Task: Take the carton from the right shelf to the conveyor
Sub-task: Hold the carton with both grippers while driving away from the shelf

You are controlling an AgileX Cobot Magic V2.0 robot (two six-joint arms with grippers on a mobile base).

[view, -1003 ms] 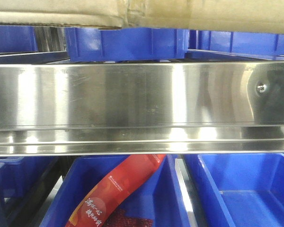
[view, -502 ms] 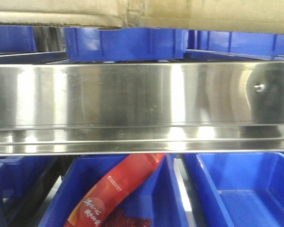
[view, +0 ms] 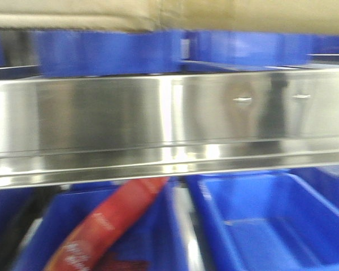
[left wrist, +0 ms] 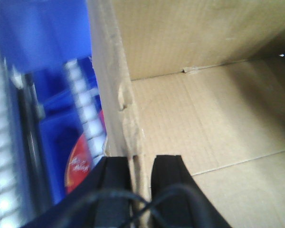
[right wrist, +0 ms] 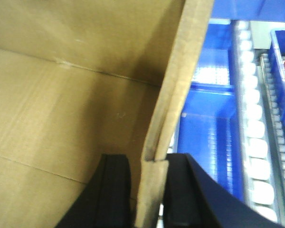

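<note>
Large plain brown cardboard carton (view: 243, 14) above shiny stainless-steel shelf rail (view: 101, 118). Both pincers, left gripper (left wrist: 140, 183) and right gripper (right wrist: 147, 183), closed on carton side walls. Below rail, blue plastic bin (view: 152, 243) holds red printed packet (view: 113, 217).

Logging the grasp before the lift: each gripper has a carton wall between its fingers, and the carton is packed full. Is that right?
Not quite. The left gripper and right gripper each pinch a wall of the carton, but it is empty: both wrist views show only bare cardboard inside.
</note>
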